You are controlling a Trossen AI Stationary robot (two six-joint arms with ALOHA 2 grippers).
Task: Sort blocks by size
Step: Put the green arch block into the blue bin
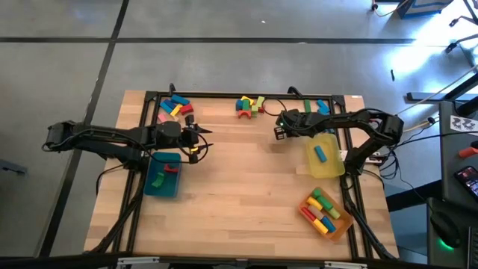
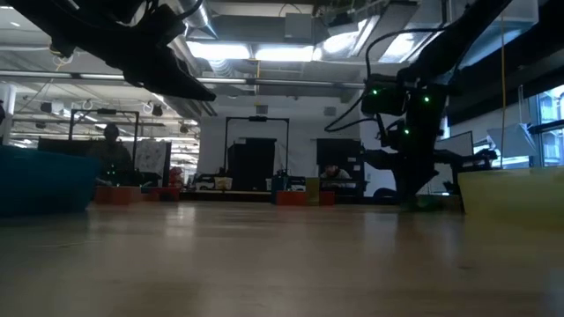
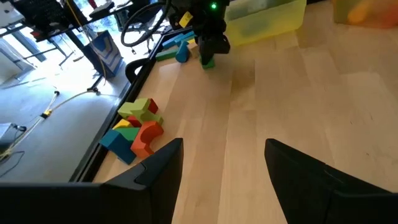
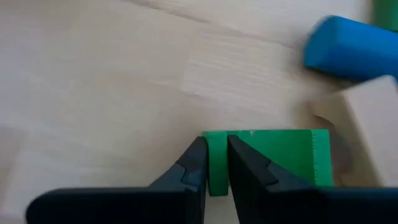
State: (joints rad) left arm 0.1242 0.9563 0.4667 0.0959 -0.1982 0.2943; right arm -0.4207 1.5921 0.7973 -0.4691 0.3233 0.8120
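Now, right gripper (image 4: pixel 216 163): you're pinching the green block's (image 4: pixel 267 155) thin edge, so it's lifting cleanly.
Blue block (image 4: pixel 348 46): lying just beyond the fingers.
Left gripper (image 3: pixel 221 163): you're hovering spread wide, holding nothing.

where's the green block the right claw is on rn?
The green block is just above the table near its far edge, right of centre in the high view, pinched by the right claw, beside a blue block and just above the yellow tray.

Blocks (image 1: pixel 251 105) along table's far edge, trays (image 1: pixel 162 175) nearer.
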